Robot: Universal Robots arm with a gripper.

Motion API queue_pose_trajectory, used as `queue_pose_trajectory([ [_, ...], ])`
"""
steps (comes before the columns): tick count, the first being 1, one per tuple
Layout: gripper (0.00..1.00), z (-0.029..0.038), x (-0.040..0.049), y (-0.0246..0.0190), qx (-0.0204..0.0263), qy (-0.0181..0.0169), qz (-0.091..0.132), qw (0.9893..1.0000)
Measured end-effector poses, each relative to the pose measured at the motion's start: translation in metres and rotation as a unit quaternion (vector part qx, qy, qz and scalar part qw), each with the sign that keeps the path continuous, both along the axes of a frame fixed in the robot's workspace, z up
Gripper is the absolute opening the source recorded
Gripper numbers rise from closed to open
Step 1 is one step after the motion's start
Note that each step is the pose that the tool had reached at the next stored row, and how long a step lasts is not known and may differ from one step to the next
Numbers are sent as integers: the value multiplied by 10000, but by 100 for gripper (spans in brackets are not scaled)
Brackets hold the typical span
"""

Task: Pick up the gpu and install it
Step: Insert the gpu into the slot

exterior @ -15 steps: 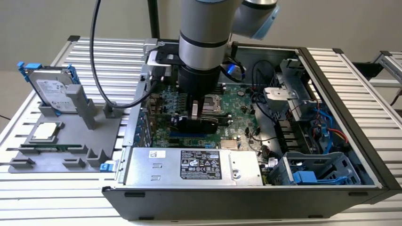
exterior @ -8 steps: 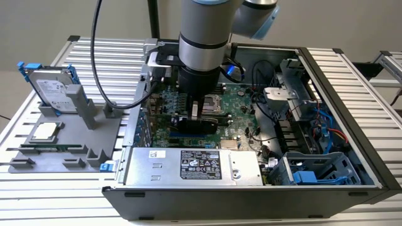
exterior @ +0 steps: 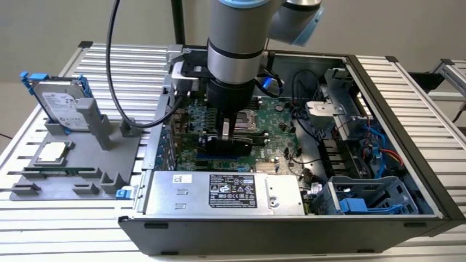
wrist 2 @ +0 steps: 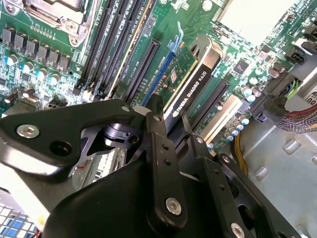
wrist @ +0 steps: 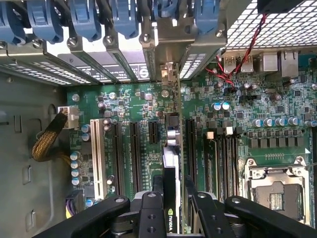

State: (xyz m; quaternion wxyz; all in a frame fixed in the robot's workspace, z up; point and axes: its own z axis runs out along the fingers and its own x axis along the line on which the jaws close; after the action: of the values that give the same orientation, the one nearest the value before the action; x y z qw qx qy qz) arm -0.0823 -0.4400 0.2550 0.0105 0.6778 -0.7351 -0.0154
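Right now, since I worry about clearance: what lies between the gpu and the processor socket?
In the first wrist view, a long black expansion slot and a row of memory slots lie between the gpu and the processor socket.

Left of the open computer case (exterior: 291, 236) in the exterior view, a grey holder (exterior: 80, 159) carries an upright blue-framed hard drive (exterior: 62, 103), a square silver chip (exterior: 52, 153) and a thin green memory stick (exterior: 58, 170), while inside the case sit the green motherboard (exterior: 278, 124), a silver power supply (exterior: 226, 192) and a blue drive cage (exterior: 364, 200).
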Motion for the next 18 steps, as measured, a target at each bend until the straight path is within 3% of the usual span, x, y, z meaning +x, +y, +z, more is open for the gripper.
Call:
queue_pose_trajectory([
  [18,0,-4,14,-29,2,-1,4,10000],
])
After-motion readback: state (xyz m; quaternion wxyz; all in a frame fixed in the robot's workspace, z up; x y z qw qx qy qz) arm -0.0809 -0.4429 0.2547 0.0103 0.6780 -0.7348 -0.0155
